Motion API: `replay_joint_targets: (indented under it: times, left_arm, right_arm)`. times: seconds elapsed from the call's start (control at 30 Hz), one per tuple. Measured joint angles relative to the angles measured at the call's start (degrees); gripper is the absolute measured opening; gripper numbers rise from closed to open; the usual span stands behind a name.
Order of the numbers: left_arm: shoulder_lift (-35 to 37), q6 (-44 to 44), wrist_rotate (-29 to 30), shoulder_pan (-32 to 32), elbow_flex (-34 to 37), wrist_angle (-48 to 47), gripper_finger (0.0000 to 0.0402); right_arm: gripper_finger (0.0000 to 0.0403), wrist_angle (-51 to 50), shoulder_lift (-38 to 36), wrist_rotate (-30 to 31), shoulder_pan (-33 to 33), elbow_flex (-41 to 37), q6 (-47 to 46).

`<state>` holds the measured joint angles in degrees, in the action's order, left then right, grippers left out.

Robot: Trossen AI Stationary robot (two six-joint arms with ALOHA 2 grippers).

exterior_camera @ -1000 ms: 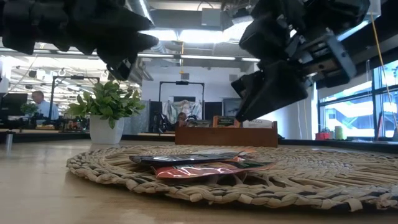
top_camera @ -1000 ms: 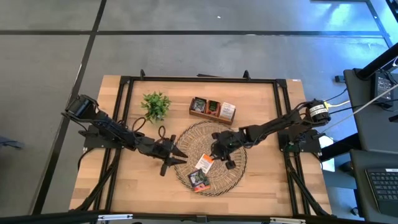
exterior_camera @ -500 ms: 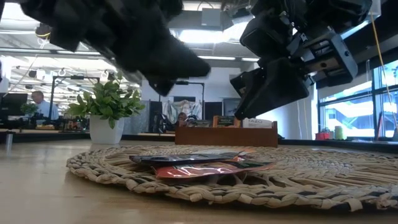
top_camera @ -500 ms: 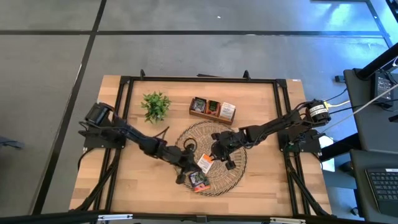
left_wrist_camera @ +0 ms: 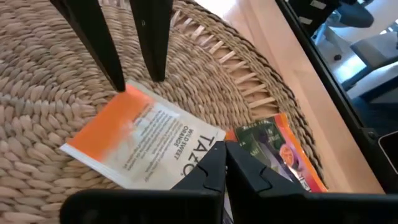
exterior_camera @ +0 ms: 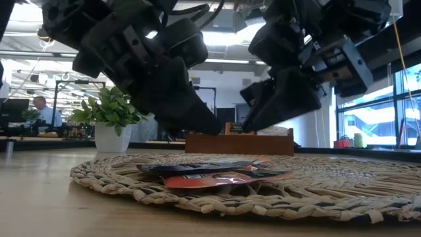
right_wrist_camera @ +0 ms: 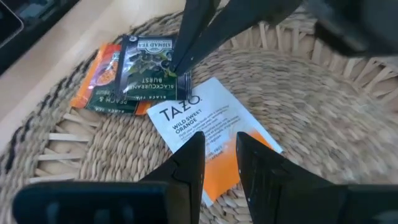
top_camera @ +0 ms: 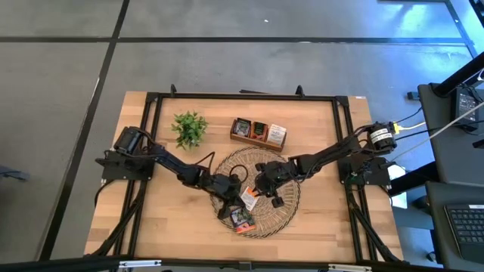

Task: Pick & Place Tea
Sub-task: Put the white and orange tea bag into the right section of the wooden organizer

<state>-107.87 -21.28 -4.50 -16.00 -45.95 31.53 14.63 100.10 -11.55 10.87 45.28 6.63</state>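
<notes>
High view shows us one round woven tray in the middle of the table, with both arms reaching over it. We count three tea sachets on the tray: one orange-and-white sachet, one dark sachet and one orange-edged sachet lying under the dark one. The two stacked sachets lie at the near part of the tray, and the orange-and-white one sits just beside them, toward the centre. The left gripper has its fingers clenched together, their tips at the edge of the orange-and-white sachet; we cannot tell whether they pinch it. The right gripper hovers above the same sachet with a narrow gap between its fingers, holding nothing. At the far side we see one wooden box with three compartments and one green plant to its left.
</notes>
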Motion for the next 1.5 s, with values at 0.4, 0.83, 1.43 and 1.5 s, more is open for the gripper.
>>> replay_joint_targets:
  times: [0.4,0.83,1.43,1.5]
  left_arm:
    - [-1.47,0.68,0.85,-0.01,0.00,0.04,0.0002]
    - [-4.15,-2.14,3.75,-0.01,-0.07,0.13,0.0002]
    - [-3.93,-5.31,3.96,1.09,-0.07,-1.38,0.0002]
    - [-3.93,-5.93,3.94,1.39,-0.07,-1.42,0.0002]
  right_arm:
    - [0.0094,1.09,1.59,0.04,-0.02,-0.04,1.38]
    - [0.0094,1.44,4.71,0.07,-0.02,0.00,1.40]
    - [0.0094,0.02,6.83,0.25,3.58,0.17,1.13]
    - [0.0094,-0.04,6.83,-0.11,4.18,0.15,0.93]
